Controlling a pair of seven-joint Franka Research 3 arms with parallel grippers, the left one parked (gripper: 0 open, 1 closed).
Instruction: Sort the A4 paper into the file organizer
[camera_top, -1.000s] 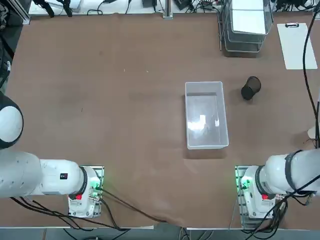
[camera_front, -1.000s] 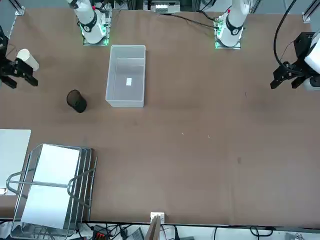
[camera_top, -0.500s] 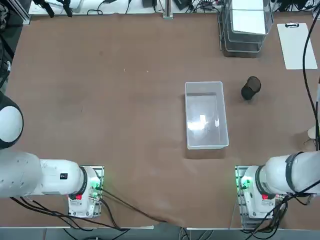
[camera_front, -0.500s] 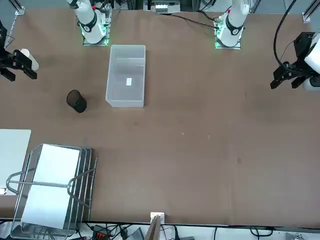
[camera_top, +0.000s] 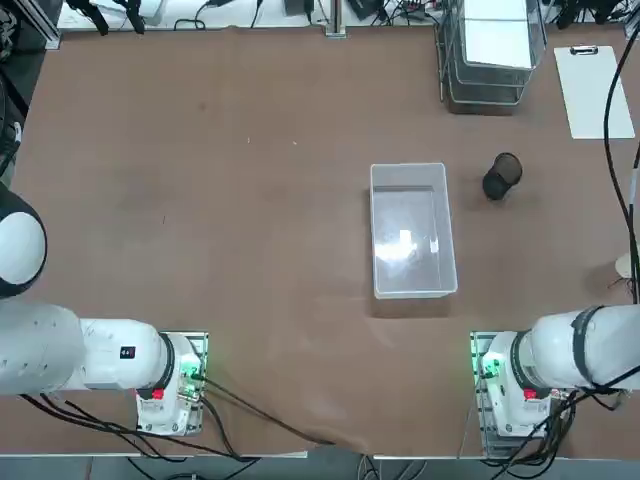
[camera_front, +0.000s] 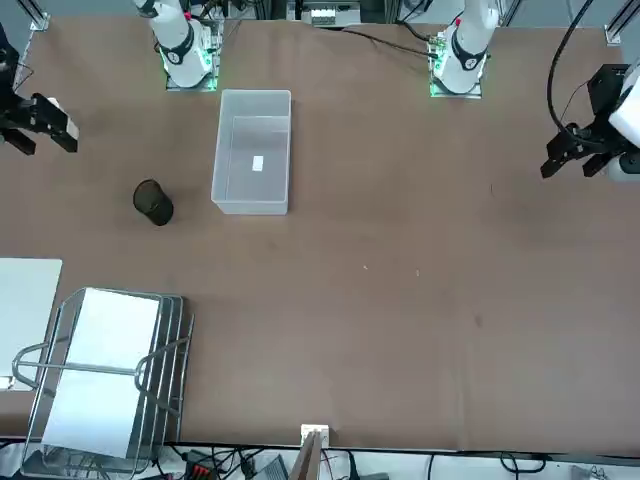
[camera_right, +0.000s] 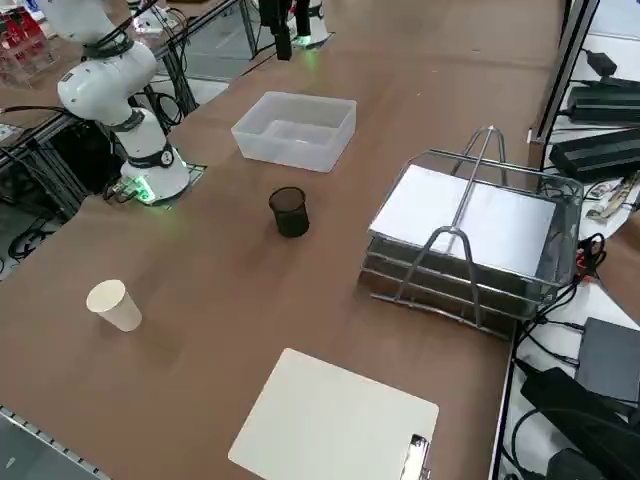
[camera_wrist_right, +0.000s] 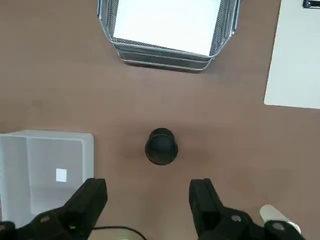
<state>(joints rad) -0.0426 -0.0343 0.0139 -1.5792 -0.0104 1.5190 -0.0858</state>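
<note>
The A4 paper (camera_right: 465, 216) lies flat in the top tray of the file organizer (camera_right: 470, 291), which stands at the far edge of the desk (camera_top: 250, 200) on the robot's right, next to a white clipboard (camera_top: 595, 90). The right tool (camera_wrist_right: 148, 200) hangs empty above the desk with its fingers (camera_wrist_right: 90, 200) spread wide, well apart from the organizer. Below it sit a black mesh cup (camera_wrist_right: 161, 146), a clear plastic bin (camera_wrist_right: 45, 175) and a paper cup (camera_right: 113, 303).

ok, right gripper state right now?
Right gripper: open, holding nothing, up above the table over the black mesh cup.
</note>
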